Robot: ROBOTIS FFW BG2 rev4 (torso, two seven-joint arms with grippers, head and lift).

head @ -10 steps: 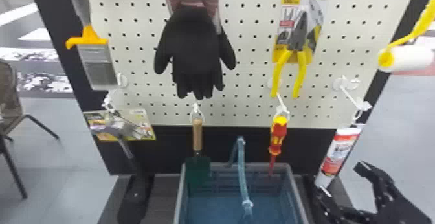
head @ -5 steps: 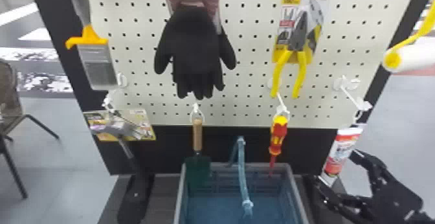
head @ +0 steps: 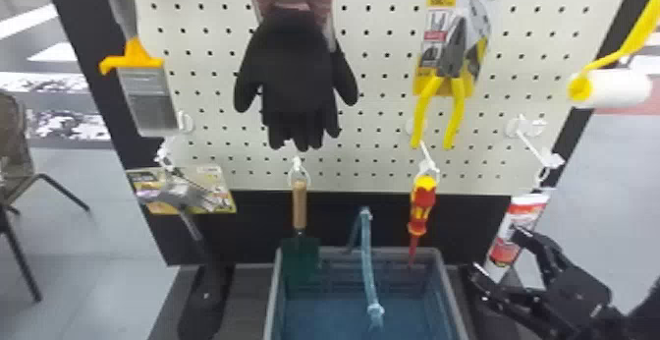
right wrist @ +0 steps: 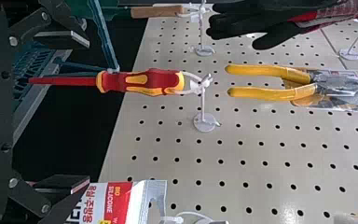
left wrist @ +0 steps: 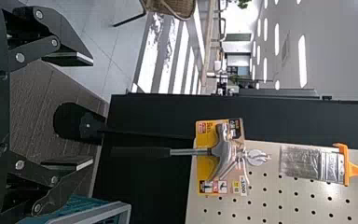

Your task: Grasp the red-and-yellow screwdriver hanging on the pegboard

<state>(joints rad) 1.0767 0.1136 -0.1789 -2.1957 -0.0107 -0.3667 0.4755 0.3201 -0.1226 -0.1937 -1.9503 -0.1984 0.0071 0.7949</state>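
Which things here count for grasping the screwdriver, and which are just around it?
Part of the job:
- red-and-yellow screwdriver
- the hook it hangs from
- pegboard
- right gripper, open

Just around it:
- black gloves
- pliers
- paintbrush
- hammer
- trowel
- white-and-red tube
- paint roller
- crate, no role in the grasp itself

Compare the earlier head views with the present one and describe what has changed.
The right tool has moved up and leftward in the head view, toward the screwdriver, and the paint roller has swayed slightly. Nothing was grasped or released; the screwdriver still hangs in place.
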